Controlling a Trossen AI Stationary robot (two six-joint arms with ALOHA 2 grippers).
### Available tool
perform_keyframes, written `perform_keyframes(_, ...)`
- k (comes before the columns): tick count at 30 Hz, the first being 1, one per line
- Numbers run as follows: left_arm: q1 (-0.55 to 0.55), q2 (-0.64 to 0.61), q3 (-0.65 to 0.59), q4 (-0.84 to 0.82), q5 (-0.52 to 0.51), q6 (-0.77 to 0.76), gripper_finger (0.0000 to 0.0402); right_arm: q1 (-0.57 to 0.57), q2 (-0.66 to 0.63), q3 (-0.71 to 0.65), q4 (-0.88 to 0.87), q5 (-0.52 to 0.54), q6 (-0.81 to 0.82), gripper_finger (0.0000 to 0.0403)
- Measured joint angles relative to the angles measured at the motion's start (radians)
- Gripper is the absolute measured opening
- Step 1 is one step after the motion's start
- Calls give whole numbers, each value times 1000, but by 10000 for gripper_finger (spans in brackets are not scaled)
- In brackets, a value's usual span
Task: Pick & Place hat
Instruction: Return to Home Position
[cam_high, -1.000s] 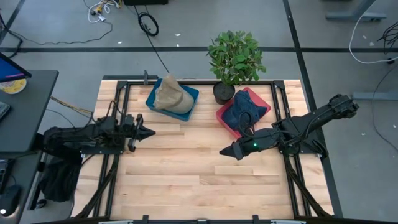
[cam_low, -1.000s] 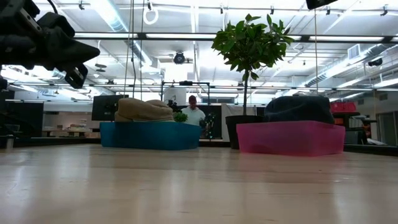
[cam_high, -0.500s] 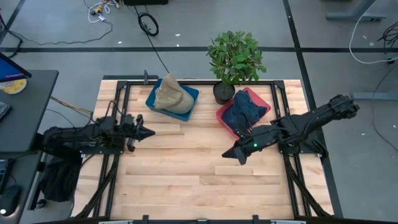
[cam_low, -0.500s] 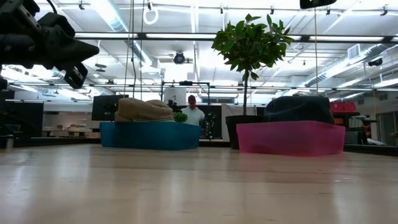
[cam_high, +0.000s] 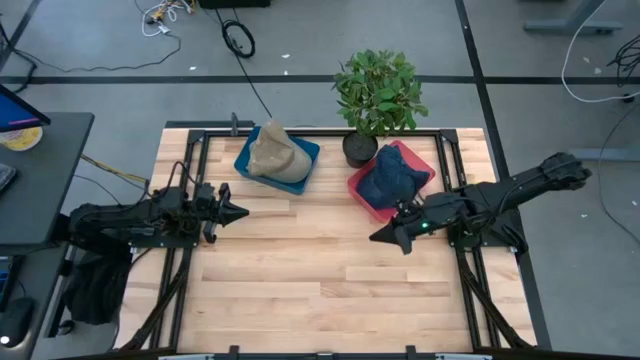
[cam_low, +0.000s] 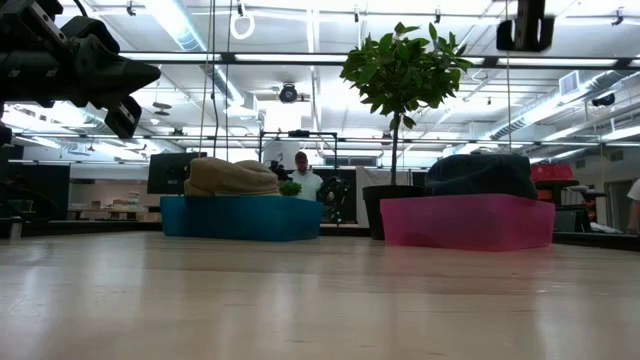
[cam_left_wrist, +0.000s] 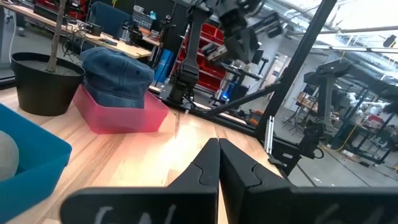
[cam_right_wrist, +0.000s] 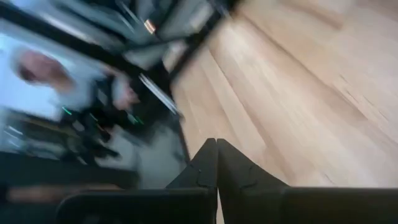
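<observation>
Tabletop (cam_high: 300, 275) open between left gripper (cam_high: 241, 212) and right gripper (cam_high: 377, 238).

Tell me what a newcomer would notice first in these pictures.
The leafy potted plant at the far edge of the table stands out first. It sits between a blue bin holding a tan cap and a pink bin holding a denim cap. Both shut, the left gripper and right gripper point inward.
</observation>
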Motion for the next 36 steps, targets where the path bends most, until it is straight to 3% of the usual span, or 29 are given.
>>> perform_keyframes(6,0,0,0,3,0,0,3,-16,-121,-380,691,38,45,1)
perform_keyframes(10,0,0,0,3,0,0,3,-17,-137,-565,1145,52,-28,1)
perform_keyframes(14,0,0,0,3,-1,0,3,-17,-173,-707,1438,57,-95,0)
perform_keyframes(18,0,0,0,2,-1,0,3,-17,-232,-812,1534,69,-106,0)
perform_keyframes(21,0,0,0,2,-1,0,3,-18,-268,-852,1511,64,-112,0)
perform_keyframes(27,0,0,0,2,-1,0,3,-57,-361,-848,1426,-28,-173,0)
perform_keyframes(36,0,0,0,0,-1,1,3,-215,-541,-849,1280,-219,-140,0)
